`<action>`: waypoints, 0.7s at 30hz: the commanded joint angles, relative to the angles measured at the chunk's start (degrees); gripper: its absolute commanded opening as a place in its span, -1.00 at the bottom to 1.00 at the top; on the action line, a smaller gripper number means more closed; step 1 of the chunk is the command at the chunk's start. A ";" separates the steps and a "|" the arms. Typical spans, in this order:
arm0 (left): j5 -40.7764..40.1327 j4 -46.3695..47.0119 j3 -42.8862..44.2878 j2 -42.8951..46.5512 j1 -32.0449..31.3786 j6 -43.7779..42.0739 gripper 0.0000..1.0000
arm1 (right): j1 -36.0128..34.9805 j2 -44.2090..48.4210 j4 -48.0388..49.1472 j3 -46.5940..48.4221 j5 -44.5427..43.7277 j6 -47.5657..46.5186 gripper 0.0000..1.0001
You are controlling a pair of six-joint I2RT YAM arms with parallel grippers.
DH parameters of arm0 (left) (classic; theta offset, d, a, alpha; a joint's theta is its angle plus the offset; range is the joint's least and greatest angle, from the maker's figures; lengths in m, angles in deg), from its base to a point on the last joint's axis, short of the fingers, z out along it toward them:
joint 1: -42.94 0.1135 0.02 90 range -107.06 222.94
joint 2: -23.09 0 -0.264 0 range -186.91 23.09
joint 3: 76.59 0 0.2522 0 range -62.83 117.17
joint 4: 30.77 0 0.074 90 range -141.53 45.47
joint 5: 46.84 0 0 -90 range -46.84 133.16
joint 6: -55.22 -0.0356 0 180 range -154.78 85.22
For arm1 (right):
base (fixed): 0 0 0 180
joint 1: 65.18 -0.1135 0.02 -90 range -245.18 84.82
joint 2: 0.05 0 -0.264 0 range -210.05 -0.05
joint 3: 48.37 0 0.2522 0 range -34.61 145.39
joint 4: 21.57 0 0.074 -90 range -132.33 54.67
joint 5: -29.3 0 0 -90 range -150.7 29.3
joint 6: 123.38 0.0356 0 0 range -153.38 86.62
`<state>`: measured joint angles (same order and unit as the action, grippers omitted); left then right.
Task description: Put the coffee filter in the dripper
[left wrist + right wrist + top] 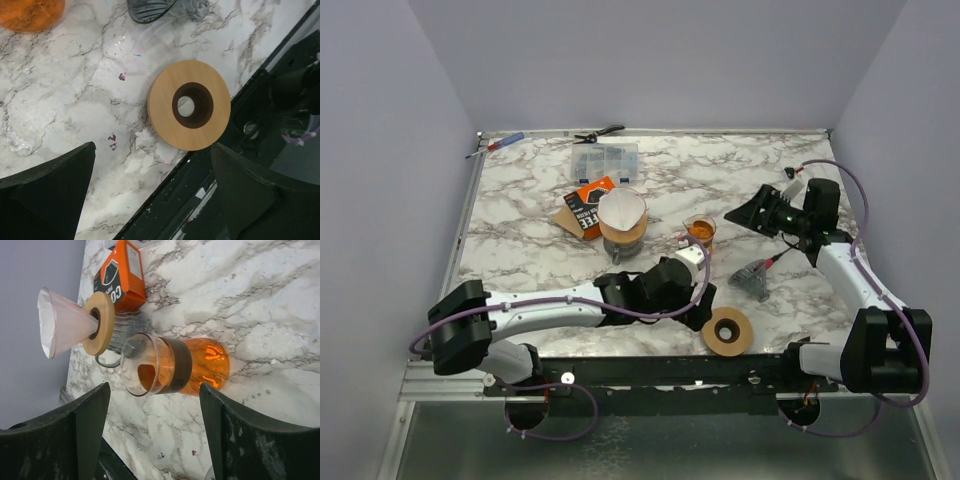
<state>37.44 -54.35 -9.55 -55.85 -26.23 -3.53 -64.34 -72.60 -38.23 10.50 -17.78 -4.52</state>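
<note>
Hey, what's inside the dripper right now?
A white paper filter sits in the dripper, its edge showing at the cone's mouth. The filter covers the dripper's inner wall, and its lowest tip can't be seen clearly.

Bare bench (520, 240) lies left of the dripper (622, 225) and at far right. A box (588, 207) sits just beside the dripper's far-left side, an orange carafe (701, 232) stands near its right, and the left arm (560, 305) lies across its near side

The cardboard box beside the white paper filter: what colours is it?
Orange and black cardboard box; best in right wrist view.
</note>
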 commanded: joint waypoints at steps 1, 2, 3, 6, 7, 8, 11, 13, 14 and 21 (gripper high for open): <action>-10.90 0.22 3.58 -4.83 -2.62 0.35 0.98 | 2.64 1.39 0.52 -2.79 1.47 0.41 0.53; -11.43 0.24 4.20 -6.23 -2.93 0.61 0.98 | 2.91 1.37 0.52 -3.19 1.42 0.33 0.54; -11.91 0.21 4.93 -7.49 -3.31 0.68 0.98 | 3.12 1.43 0.46 -3.52 1.34 0.23 0.54; -13.09 0.22 6.58 -10.82 -4.20 1.28 0.98 | 3.53 1.54 -0.35 -3.97 0.63 -0.54 0.54; -13.17 0.34 6.96 -11.74 -4.37 1.68 0.98 | 3.49 1.62 -0.74 -4.09 0.29 -0.90 0.55; -13.01 0.55 7.32 -12.50 -4.52 2.01 0.98 | 3.56 1.76 -1.28 -4.13 -0.48 -1.19 0.54; -11.72 0.93 8.45 -15.23 -5.09 2.88 0.98 | 3.60 1.93 -2.98 -4.06 -2.88 -2.05 0.55; -10.55 1.38 9.03 -17.16 -5.54 3.43 0.98 | 3.62 2.22 -3.80 -4.14 -4.30 -2.71 0.55; -10.11 1.52 9.44 -18.26 -5.76 3.63 0.98 | 3.59 2.36 -4.19 -4.18 -4.87 -3.09 0.55; -8.68 1.67 12.01 -25.43 -7.28 5.24 0.98 | 3.64 3.28 -6.54 -4.12 -7.88 -4.69 0.57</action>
<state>27.37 -53.37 0.22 -77.81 -32.30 0.10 -61.04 -70.79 -41.99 6.78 -22.28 -7.07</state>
